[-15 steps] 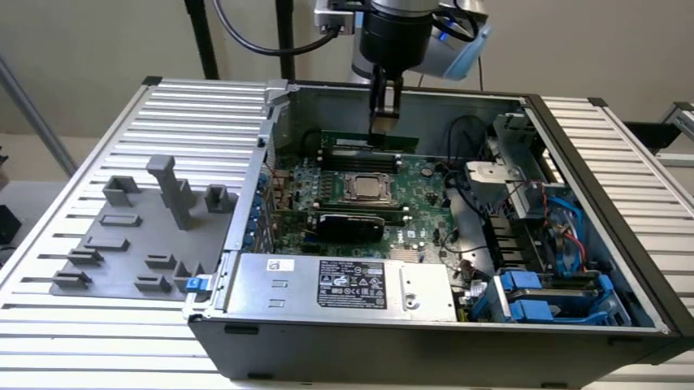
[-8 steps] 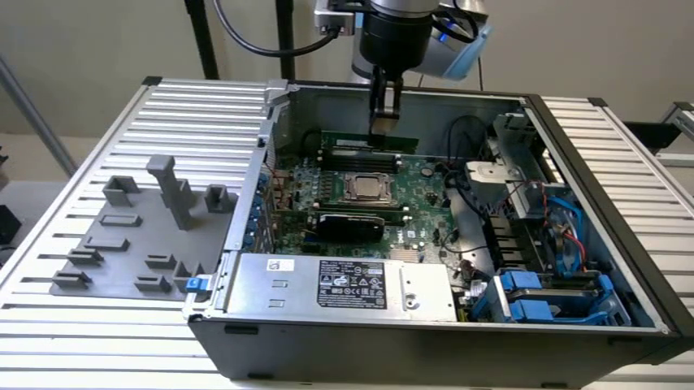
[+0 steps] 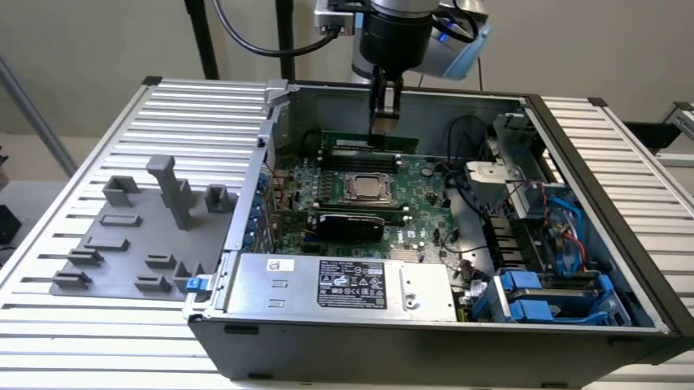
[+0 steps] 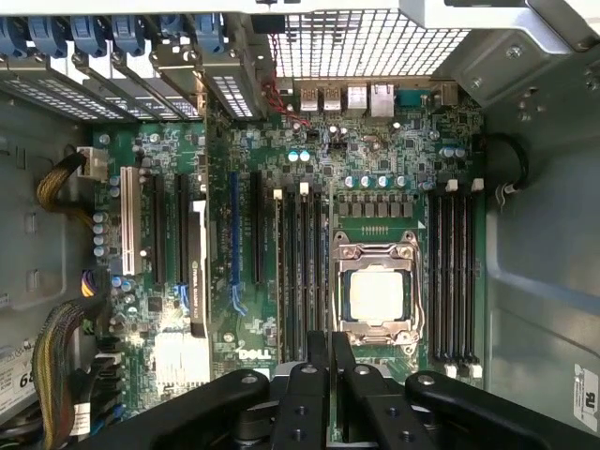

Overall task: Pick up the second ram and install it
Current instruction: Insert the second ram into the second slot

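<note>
The second ram [image 3: 353,143], a narrow green stick, stands on its long edge over the memory slots on the far side of the CPU socket [image 3: 369,188] inside the open computer case. My gripper [image 3: 382,128] reaches straight down from above and is shut on the stick's top edge near its middle. The stick is not seated in a slot. In the wrist view the black fingers [image 4: 312,366] are pressed close together above the motherboard [image 4: 187,281], beside the row of long black memory slots [image 4: 300,272] next to the CPU socket [image 4: 377,292].
The case walls [image 3: 521,101] enclose the board. A silver power supply [image 3: 347,284] lies along the near side. Blue drive caddies [image 3: 542,296] and cables [image 3: 564,236] fill the exterior view's right. A grey fixture plate [image 3: 141,236] with blocks lies on the slatted table at the left.
</note>
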Controlling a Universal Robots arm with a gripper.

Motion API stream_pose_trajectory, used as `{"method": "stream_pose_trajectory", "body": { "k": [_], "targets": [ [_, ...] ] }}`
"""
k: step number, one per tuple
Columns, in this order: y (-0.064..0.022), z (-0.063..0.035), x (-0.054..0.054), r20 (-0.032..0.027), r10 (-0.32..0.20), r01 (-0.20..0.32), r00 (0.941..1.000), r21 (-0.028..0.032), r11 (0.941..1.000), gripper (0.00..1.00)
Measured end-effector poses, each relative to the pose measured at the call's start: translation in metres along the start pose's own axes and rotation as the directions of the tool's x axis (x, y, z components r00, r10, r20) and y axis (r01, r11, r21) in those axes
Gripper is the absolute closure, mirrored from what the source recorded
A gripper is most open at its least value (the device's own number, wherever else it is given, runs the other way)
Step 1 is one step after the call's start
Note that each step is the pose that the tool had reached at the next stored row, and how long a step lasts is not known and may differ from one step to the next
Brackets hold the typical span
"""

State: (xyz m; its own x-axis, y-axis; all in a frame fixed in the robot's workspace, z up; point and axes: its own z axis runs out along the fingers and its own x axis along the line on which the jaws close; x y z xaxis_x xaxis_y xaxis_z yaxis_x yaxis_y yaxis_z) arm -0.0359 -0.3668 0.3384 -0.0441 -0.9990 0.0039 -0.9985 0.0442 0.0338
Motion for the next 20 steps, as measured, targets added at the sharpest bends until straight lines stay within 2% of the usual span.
{"method": "stream_pose_trajectory", "body": {
  "k": [3, 6, 20],
  "targets": [
    [0.0000, 0.0007, 0.000, 0.0005, 0.000, 0.000, 1.0000, 0.0006, 1.0000, 1.00],
    [0.0009, 0.0050, 0.001, 0.0054, 0.000, 0.000, 1.0000, 0.0067, 1.0000, 1.00],
    [0.0026, 0.0306, 0.014, 0.0120, -0.012, 0.012, 0.9999, 0.0069, 0.9999, 1.00]
  ]
}}
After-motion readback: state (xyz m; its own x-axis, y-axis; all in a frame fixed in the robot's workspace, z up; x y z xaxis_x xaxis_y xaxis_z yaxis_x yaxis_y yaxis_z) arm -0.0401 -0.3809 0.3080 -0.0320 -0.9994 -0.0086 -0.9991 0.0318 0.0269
